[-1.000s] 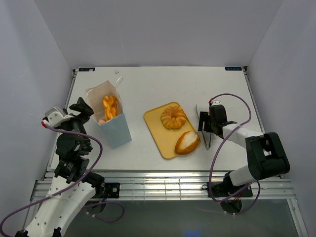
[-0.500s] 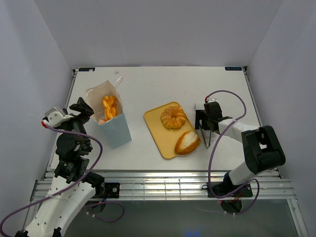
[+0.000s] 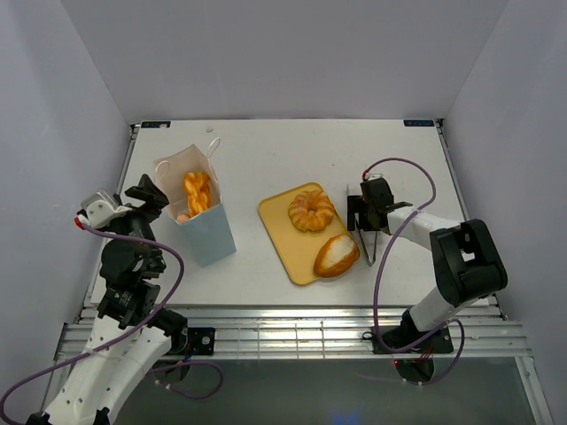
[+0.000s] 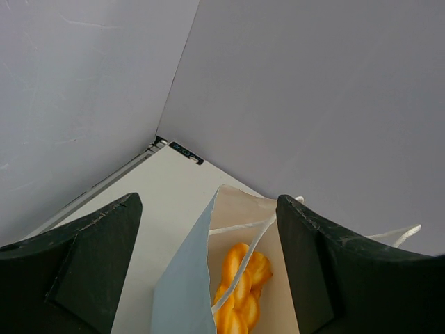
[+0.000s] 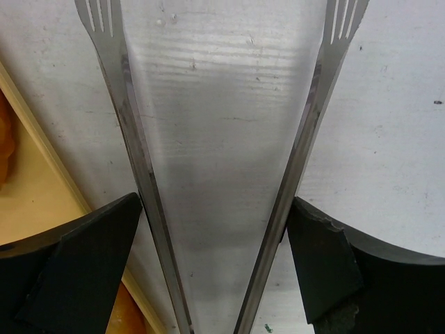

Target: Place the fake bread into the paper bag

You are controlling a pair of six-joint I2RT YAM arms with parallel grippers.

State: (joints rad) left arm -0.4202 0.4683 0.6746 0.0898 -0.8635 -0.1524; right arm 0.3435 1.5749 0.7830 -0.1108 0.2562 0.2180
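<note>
The white and pale-blue paper bag stands open at the left with a braided twist inside. My left gripper is open at the bag's left rim. In the left wrist view its jaws straddle the bag's rim, and the twist shows inside. A ring doughnut and an oval roll lie on the yellow tray. My right gripper sits just right of the tray. Its fingers press both arms of metal tongs.
The tongs lie on the white table with their tips pointing away from me. The tray's edge is close to the left tong arm. Grey walls enclose the table on three sides.
My right gripper has moved a little left and away from me along the tongs. The left arm, bag and pastries have not moved.
</note>
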